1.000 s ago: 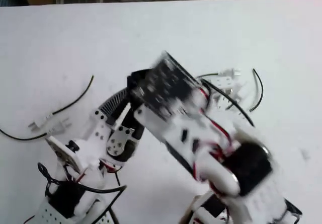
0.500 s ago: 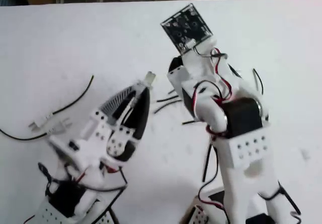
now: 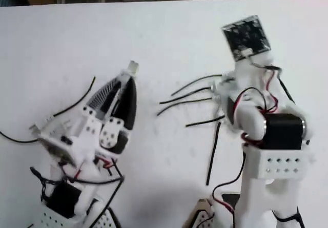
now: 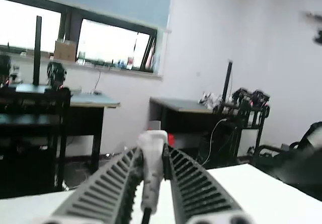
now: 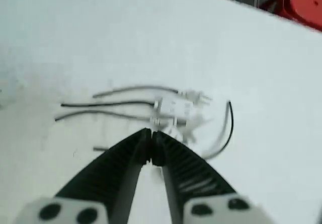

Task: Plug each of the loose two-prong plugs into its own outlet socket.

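Big white worktop point(image 3: 154, 28), and most of it is bare. The whole far strip up to the back edge is open, plus a wide lane between the two arms. The left arm point(image 3: 77, 141) sits at the near left and the right arm point(image 3: 271, 136) at the near right, both leaning in from the near side.

In the middle of the worktop there's a fan of dark cords point(image 3: 187, 101) running toward the right arm, ending in a small white clump of sockets point(image 5: 173, 110). The right hand point(image 5: 151, 146) hangs right next to that clump, fingers pressed together with nothing between them as far as I can see.

The left hand point(image 3: 125, 79) is pinching a white plug point(image 3: 133, 66). The plug pokes out past the fingertips with its long axis in line with the fingers. It's aimed at the far edge and a bit to the right, well apart from the sockets. From the left wrist you can see the hand is tipped up off the worktop, with the cord trailing back between the fingers.

A second plug point(image 3: 35, 129) lies out on the left side beside the left arm, partly hidden, its cord curving away.
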Robot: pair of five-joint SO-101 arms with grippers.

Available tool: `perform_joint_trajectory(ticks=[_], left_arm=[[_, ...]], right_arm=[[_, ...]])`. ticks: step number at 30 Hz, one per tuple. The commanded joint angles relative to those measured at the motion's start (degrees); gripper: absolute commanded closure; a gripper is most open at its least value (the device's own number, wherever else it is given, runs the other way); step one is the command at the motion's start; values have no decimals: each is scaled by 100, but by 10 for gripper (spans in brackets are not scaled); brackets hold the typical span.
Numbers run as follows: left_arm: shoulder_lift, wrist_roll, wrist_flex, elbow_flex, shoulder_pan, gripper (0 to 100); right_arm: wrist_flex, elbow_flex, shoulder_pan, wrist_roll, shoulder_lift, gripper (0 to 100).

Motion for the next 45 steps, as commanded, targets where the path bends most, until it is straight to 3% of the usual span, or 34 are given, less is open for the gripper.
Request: perform_joint_trajectory(ticks=[1, 5, 11, 16, 21, 30, 36, 40, 45], left_arm=[[1710, 396, -79, -1029, -189, 977], [3670, 870, 791, -2514, -303, 977], [5727, 2136, 2418, -4484, -971, 977], [7134, 2769, 3051, -5495, -1376, 976], [8778, 2857, 3525, -6585, -1481, 976], [11284, 4325, 6277, -9574, -1710, 976], [12611, 5301, 7859, -11174, -1736, 976], [13332, 5591, 8352, -11912, -1560, 976], [13903, 5626, 8378, -12149, -1279, 976]], right_arm=[[277, 607, 488, 44, -145, 980], [268, 1626, 936, 44, -154, 980], [145, 2936, 1244, 35, -154, 980], [-479, 4044, 1534, 35, -154, 978], [-1244, 4976, 1622, 44, -127, 978], [-1842, 5705, 1640, 62, -92, 978], [-1912, 5873, 1640, 484, -92, 980], [-1912, 5881, 1640, 484, -92, 980], [-1912, 5881, 1640, 492, -92, 980]])
